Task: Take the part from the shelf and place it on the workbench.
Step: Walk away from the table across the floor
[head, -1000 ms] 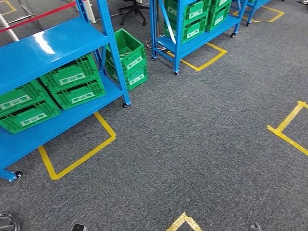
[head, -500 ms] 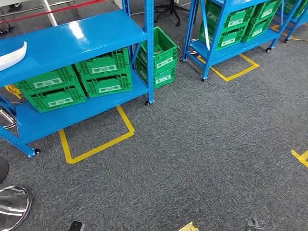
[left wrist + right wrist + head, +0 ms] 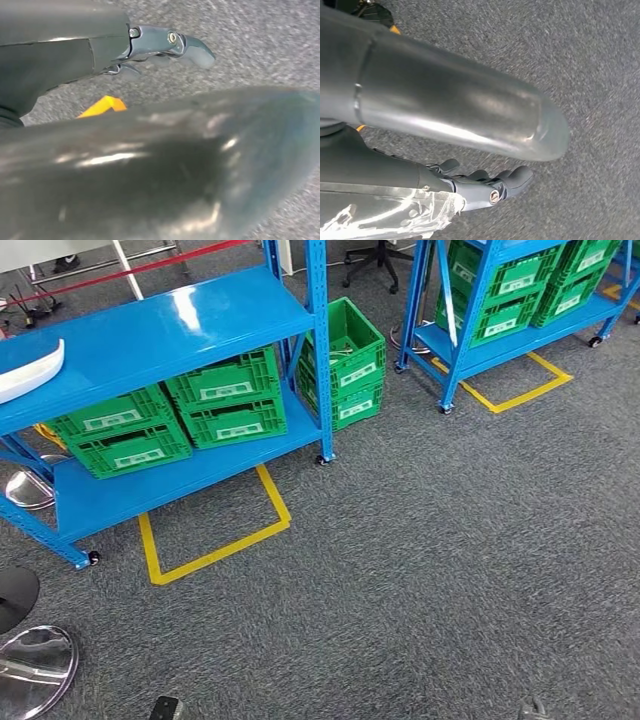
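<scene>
View has swung toward the blue shelf (image 3: 151,330); white part (image 3: 30,368) now at ten o'clock. Both robot hands, left (image 3: 166,45) and right (image 3: 486,187), hang empty, fingers loosely apart.

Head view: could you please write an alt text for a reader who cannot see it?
A white curved part lies on the top of a blue shelf, at its left end, with green crates on the level below. Grey carpet with yellow tape marks covers the floor, and a second blue shelf stands behind to the right.
</scene>
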